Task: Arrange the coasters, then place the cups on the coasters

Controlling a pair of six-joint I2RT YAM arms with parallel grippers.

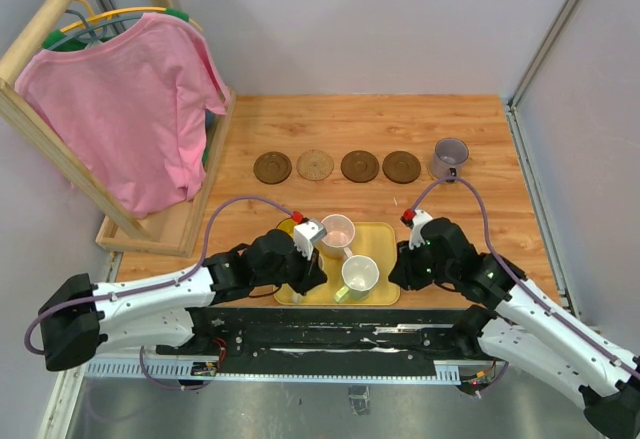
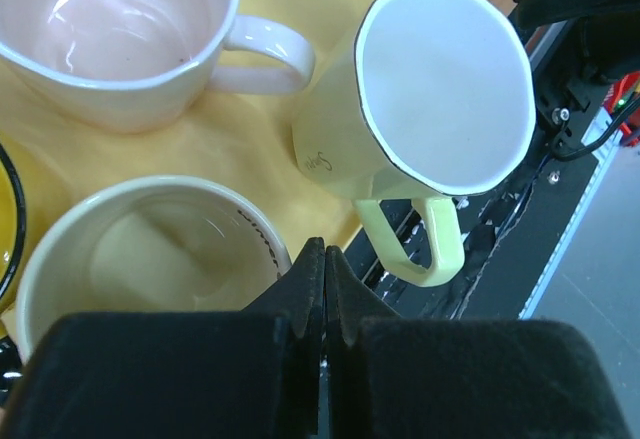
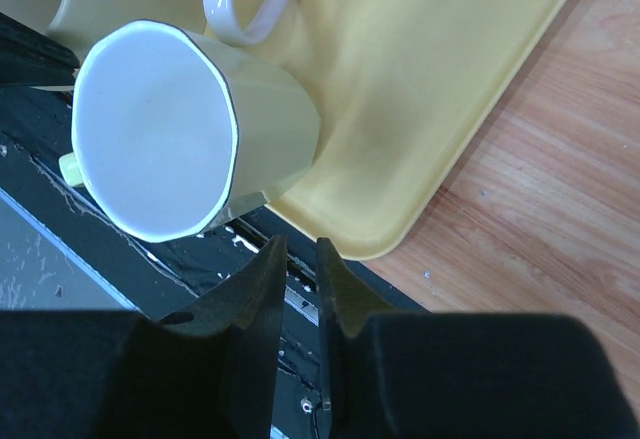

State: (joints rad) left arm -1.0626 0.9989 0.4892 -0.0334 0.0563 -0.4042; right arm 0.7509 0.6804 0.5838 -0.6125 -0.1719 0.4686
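Note:
Four brown coasters lie in a row on the wooden table. At the row's right end a grey-purple cup stands upright; I cannot tell what is under it. The yellow tray holds a pink cup, a cream cup and a pale green cup that leans with its handle over the tray's near edge. My left gripper is shut and empty beside the cream cup. My right gripper hangs over the tray's near right corner, its jaws a narrow gap apart, holding nothing.
A pink shirt hangs on a wooden rack at the left, close to the tray and the left arm. Grey walls close off the back and right. The black base rail runs directly below the tray's near edge.

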